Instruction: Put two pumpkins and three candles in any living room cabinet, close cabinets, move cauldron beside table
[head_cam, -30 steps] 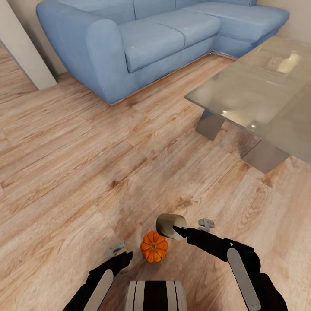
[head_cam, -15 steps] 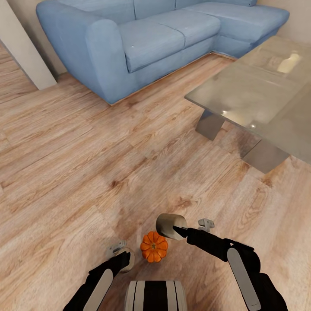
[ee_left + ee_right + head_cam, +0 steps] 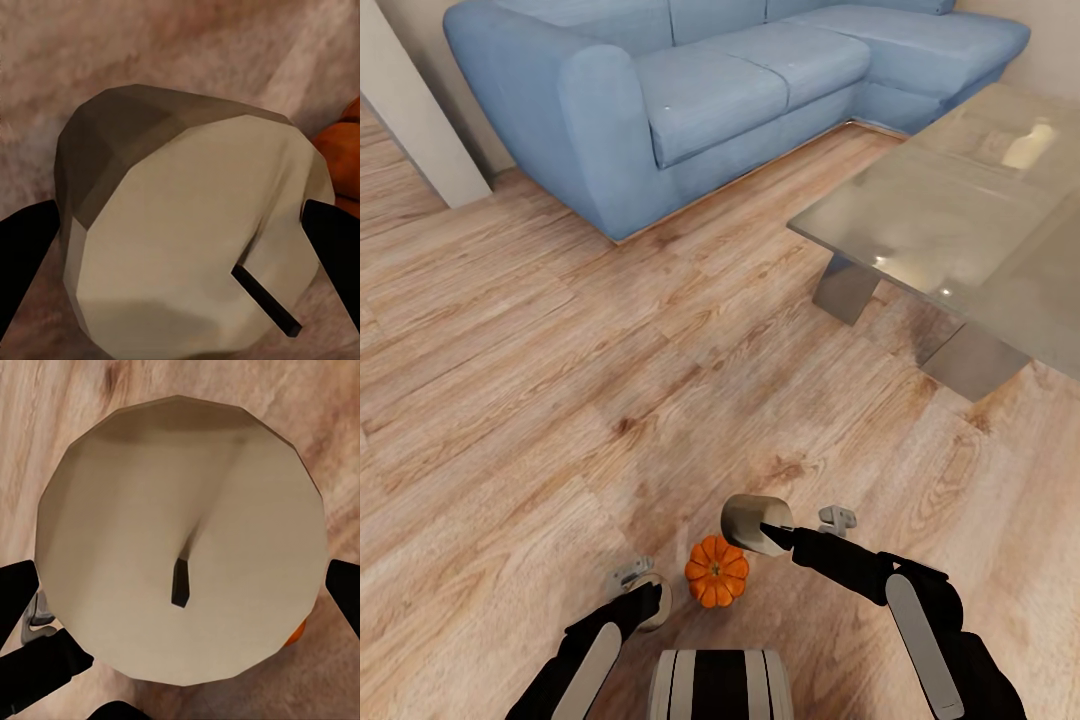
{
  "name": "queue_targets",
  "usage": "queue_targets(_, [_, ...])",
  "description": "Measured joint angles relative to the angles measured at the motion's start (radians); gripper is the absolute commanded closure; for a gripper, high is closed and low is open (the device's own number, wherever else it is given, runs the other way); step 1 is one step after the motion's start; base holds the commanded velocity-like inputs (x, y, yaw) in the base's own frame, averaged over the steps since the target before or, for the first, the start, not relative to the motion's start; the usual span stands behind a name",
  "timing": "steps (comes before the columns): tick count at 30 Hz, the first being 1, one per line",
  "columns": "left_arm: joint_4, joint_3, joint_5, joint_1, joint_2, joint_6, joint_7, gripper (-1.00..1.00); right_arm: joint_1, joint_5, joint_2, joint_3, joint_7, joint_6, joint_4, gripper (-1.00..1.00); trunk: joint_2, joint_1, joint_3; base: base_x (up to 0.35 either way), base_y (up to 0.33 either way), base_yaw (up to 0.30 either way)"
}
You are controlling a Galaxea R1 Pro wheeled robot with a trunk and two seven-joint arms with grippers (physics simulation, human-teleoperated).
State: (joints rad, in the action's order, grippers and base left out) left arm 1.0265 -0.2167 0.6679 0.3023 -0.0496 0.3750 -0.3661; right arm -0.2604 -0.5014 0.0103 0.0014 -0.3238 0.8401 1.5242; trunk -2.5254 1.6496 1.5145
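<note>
Fingers: right gripper (image 3: pixel 760 527) clamped on candle (image 3: pixel 752 522); left gripper (image 3: pixel 649 597) clamped on second candle (image 3: pixel 195 240).
Between grippers: pumpkin (image 3: pixel 717 571) on floor.
Progress: early, nothing stowed; cabinet trip pending.

Black arms (image 3: pixel 850 565) with grey panels, striped trunk (image 3: pixel 720 685)

Left hand change only

Stubby grey-beige cylinder candle (image 3: pixel 655 598) now sits between the left hand (image 3: pixel 647 598) fingers, beside the orange ribbed pumpkin (image 3: pixel 717 571); a second ago it was only partly visible there.
</note>
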Motion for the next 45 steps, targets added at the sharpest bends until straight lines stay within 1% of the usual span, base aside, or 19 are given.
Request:
queue_targets(3, [0.0,0.001,-0.001,0.0,0.0,0.002,0.0,1.0,0.0,-0.002,0.0,0.0,0.0,0.0,0.0,1.0,0.001,-0.001,-0.011,0.0,0.0,0.0])
queue_targets(5, [-0.001,0.001,-0.001,0.0,0.0,0.002,0.0,1.0,0.0,0.001,0.0,0.0,0.0,0.0,0.0,1.0,0.001,-0.001,-0.012,0.0,0.0,0.0])
queue_targets(13, [-0.001,0.004,-0.001,0.0,0.001,0.004,-0.001,1.0,0.0,-0.001,0.0,0.0,0.0,0.0,0.0,1.0,0.003,-0.005,-0.042,0.0,0.0,0.0])
queue_targets(17, [0.019,0.016,-0.001,0.0,0.006,0.037,-0.003,1.0,0.0,-0.001,0.0,0.0,-0.001,0.0,0.0,1.0,0.003,-0.007,-0.058,0.0,0.0,0.0])
queue_targets(19, [0.056,0.041,-0.002,0.0,0.008,0.091,-0.003,1.0,0.0,-0.002,0.0,0.0,-0.001,0.0,0.0,1.0,0.004,-0.008,-0.066,0.0,0.0,0.0])
queue_targets(21, [0.102,0.092,-0.005,0.0,0.008,0.154,-0.003,1.0,-0.001,-0.003,0.0,0.0,-0.001,0.0,0.0,1.0,0.004,-0.009,-0.073,0.0,0.0,0.0])
queue_targets(22, [0.13,0.126,-0.007,0.0,0.008,0.191,-0.003,1.0,0.0,-0.002,0.0,0.0,-0.001,0.0,0.0,1.0,0.005,-0.009,-0.077,0.0,0.0,0.0])
queue_targets(24, [0.183,0.168,-0.003,0.0,0.008,0.244,-0.003,1.0,0.0,-0.002,0.0,0.0,-0.001,0.0,0.0,1.0,0.005,-0.01,-0.085,0.0,0.0,0.0])
queue_targets(26, [0.232,0.184,0.002,0.0,0.008,0.283,-0.002,1.0,0.0,-0.002,0.0,0.0,-0.001,0.0,0.0,1.0,0.006,-0.011,-0.093,0.0,0.0,0.0])
queue_targets(30, [0.343,0.195,0.003,0.0,0.008,0.404,-0.004,1.0,0.0,-0.004,0.0,-0.001,0.0,0.0,0.0,1.0,0.007,-0.013,-0.108,0.0,0.0,0.0])
queue_targets(32, [0.384,0.206,0.001,0.0,0.008,0.457,-0.005,1.0,0.0,-0.003,0.0,-0.004,0.001,-0.001,0.0,1.0,0.007,-0.013,-0.108,0.0,0.0,0.0])
queue_targets(35, [0.418,0.254,-0.001,0.0,0.007,0.519,-0.007,1.0,0.0,-0.005,0.0,-0.011,0.002,-0.001,0.0,1.0,0.007,-0.013,-0.112,0.0,0.0,0.0])
queue_targets(36, [0.424,0.28,0.001,0.0,0.006,0.545,-0.007,1.0,0.0,-0.008,0.0,-0.011,0.003,0.0,-0.001,1.0,0.007,-0.013,-0.116,0.0,0.0,0.0])
queue_targets(37, [0.426,0.3,-0.006,0.0,0.006,0.56,-0.007,1.0,0.0,-0.006,0.0,-0.012,0.004,0.0,-0.001,1.0,0.007,-0.014,-0.12,0.0,0.0,0.0])
queue_targets(39, [0.428,0.337,-0.002,0.0,0.005,0.575,-0.007,1.0,0.0,-0.006,0.0,-0.012,0.006,0.001,-0.001,1.0,0.008,-0.015,-0.127,0.0,0.0,0.0])
queue_targets(40, [0.429,0.364,-0.001,0.0,0.005,0.581,-0.007,1.0,0.0,-0.007,0.0,-0.013,0.007,0.002,-0.002,1.0,0.008,-0.015,-0.131,0.0,0.0,0.0])
queue_targets(41, [0.429,0.373,-0.009,-0.001,0.005,0.584,-0.007,1.0,0.0,-0.009,0.0,-0.013,0.007,0.002,-0.003,1.0,0.008,-0.016,-0.135,0.0,0.0,0.0])
queue_targets(42, [0.43,0.379,0.003,-0.001,0.004,0.583,-0.006,1.0,0.0,-0.011,0.0,-0.013,0.007,0.001,-0.004,1.0,0.008,-0.016,-0.139,0.0,0.0,0.0])
queue_targets(45, [0.429,0.386,0.003,-0.001,0.004,0.592,-0.007,1.0,0.0,-0.014,0.0,-0.013,0.007,0.001,-0.004,1.0,0.009,-0.017,-0.151,-0.005,0.0,0.0])
